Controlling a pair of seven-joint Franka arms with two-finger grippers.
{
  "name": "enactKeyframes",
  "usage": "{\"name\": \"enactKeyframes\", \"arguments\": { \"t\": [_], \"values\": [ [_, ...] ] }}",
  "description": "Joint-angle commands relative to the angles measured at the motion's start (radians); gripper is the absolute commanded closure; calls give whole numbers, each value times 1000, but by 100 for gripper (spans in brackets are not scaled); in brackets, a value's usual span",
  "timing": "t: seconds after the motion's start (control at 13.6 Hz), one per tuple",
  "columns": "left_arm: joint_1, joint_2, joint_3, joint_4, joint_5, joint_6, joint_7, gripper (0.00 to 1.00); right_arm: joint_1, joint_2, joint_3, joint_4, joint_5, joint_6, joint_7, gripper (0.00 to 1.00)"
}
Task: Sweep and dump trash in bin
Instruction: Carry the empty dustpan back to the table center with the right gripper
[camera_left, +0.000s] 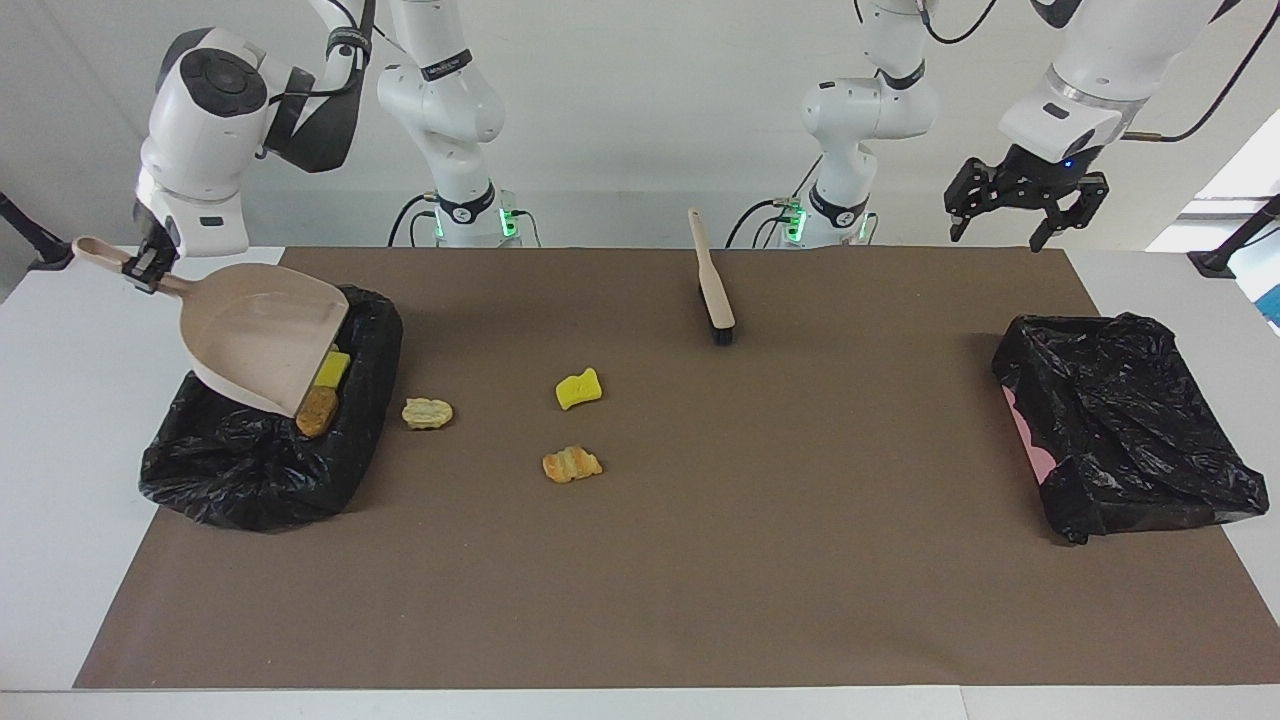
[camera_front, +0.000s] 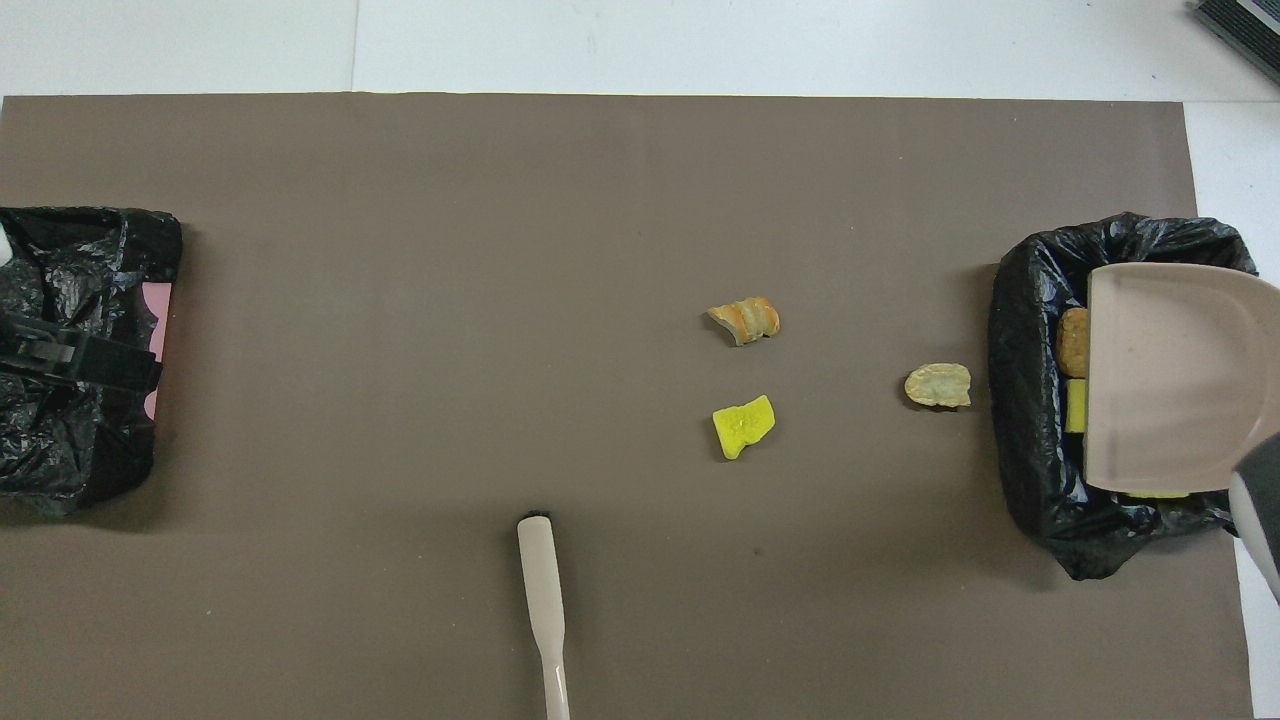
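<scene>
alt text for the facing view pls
The right hand holds a beige dustpan over a black-lined bin with scraps inside. Three scraps lie on the brown mat, a brush nearer the robots; the left hand hangs open.

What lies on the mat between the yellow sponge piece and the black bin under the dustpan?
One pale tan crusty lump lies between the yellow sponge piece and the black bin, close beside the bin under the dustpan. Otherwise the mat there is bare; both views show it.
</scene>
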Motion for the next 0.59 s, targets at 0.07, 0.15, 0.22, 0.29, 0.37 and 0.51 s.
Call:
{"name": "enactKeyframes", "arguments": {
  "t": [0.07,0.15,0.22,0.29,0.37,0.51],
  "values": [
    [7,-1,0,23,15,-22,8,0,87,15,4,0,174,-40,-4,100],
    [7,-1,0,23,15,-28,6,0,109,30,4,0,215,-40,20,100],
    [7,-1,0,23,15,-25,5,0,136,41,4,0,261,-52,57,100],
    [5,-1,0,23,15,-24,5,0,168,52,4,0,293,-69,120,100],
    [7,-1,0,23,15,-25,5,0,202,65,4,-2,312,-78,189,100],
    [5,-1,0,23,15,-24,5,0,274,98,4,0,350,-92,348,100]
  ]
}}
